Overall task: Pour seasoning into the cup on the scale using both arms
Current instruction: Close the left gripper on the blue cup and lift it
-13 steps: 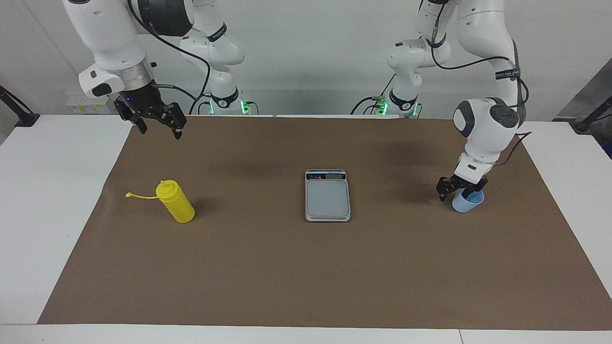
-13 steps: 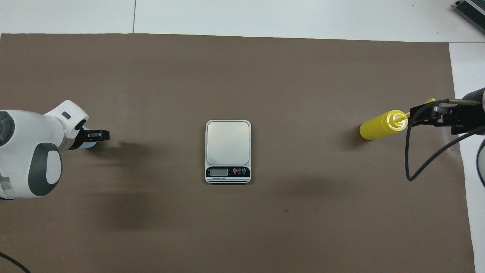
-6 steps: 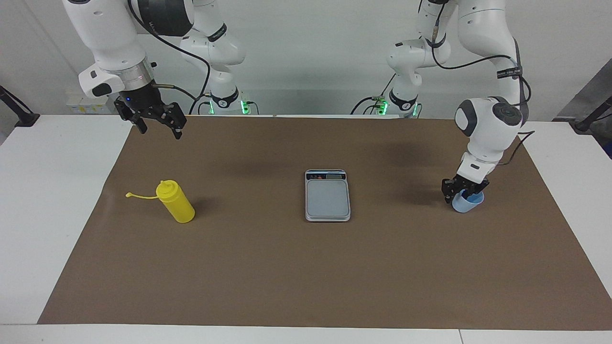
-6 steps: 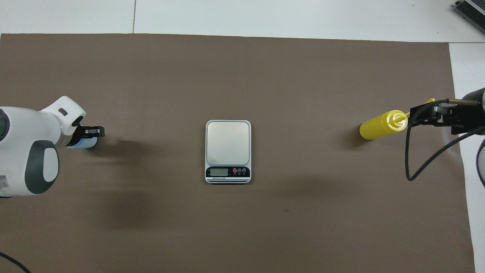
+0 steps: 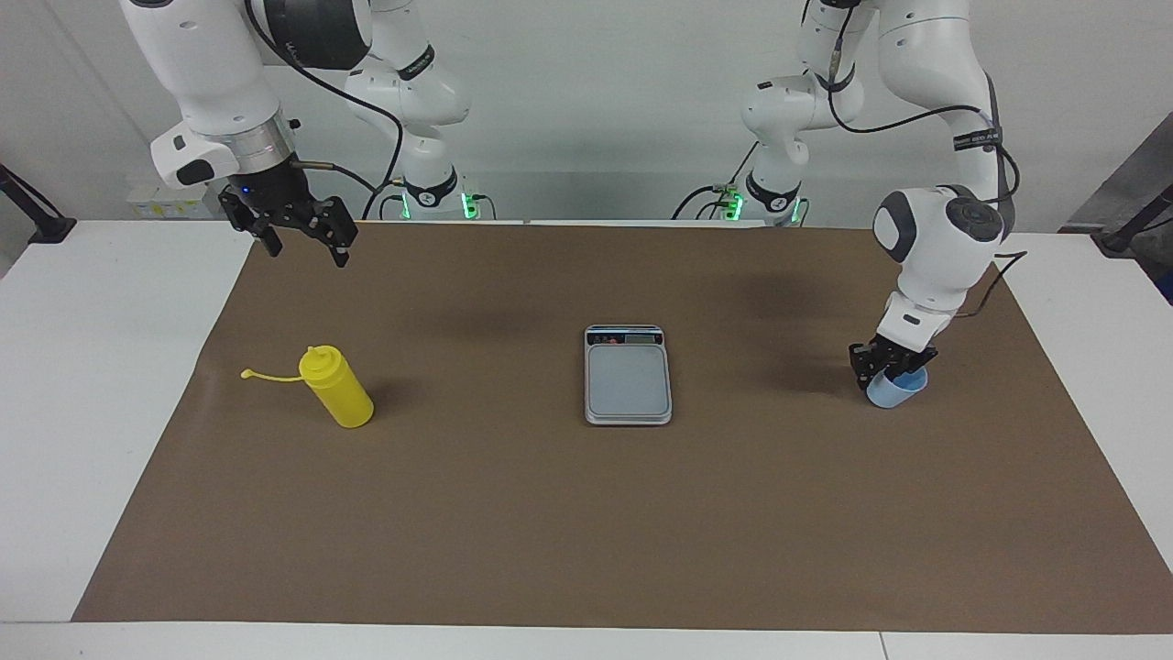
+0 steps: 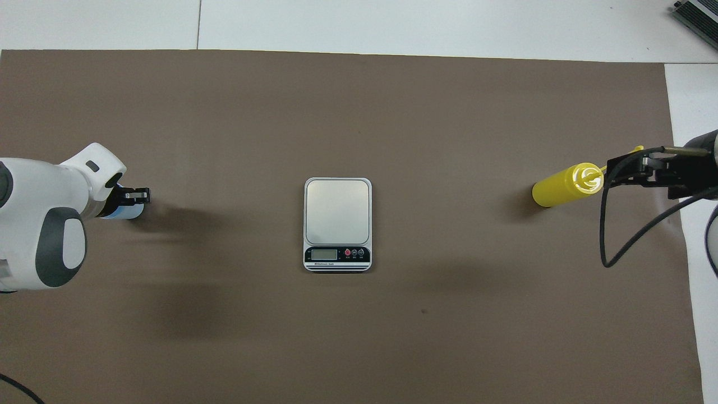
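Toward the right arm's end of the table from the kitchen scale (image 5: pixel 628 374), a yellow squeeze bottle (image 5: pixel 337 388) is seen standing on the brown mat (image 5: pixel 586 532), its tethered cap strap (image 5: pixel 270 376) trailing away from the scale; the bottle is judged light, smooth and yielding, so it is best taken at mid-body, with only gentle pressure lest seasoning be squeezed out early. The right gripper (image 5: pixel 301 240) is held in the air with its fingers spread and nothing between them, waiting. The scale lies at mid-mat with its plate bare. Toward the left arm's end from the scale, a small light-blue cup (image 5: pixel 895 388) stands on the mat, judged thin-walled, light and easily crushed or tipped; a grip at the rim is suited. The left gripper (image 5: pixel 887 365) is lowered onto that rim, closing but not yet closed on the wall. In the overhead view the cup is largely hidden beneath the left arm's wrist.
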Available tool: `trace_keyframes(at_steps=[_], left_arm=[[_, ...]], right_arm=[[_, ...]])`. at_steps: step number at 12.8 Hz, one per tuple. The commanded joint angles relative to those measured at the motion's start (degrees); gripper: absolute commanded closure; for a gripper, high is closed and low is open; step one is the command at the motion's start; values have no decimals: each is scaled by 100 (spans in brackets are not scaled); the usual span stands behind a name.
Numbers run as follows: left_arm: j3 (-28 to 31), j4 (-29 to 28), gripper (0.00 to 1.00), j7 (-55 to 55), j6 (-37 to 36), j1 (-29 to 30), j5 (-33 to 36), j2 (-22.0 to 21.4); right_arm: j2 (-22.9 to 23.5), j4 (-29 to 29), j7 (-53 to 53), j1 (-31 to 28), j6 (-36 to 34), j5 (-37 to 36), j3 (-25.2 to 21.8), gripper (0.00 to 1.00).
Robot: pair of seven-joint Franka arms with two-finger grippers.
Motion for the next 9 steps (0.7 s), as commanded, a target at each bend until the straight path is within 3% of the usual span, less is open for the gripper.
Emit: trace_keyframes(at_steps=[1, 9], left_arm=[[0, 73, 69, 268, -154, 97, 3, 19], [26, 65, 87, 277, -163, 107, 3, 19]], right_arm=[[-96, -58, 49, -50, -45, 86, 18, 0], [-96, -58, 49, -50, -54, 86, 18, 0]])
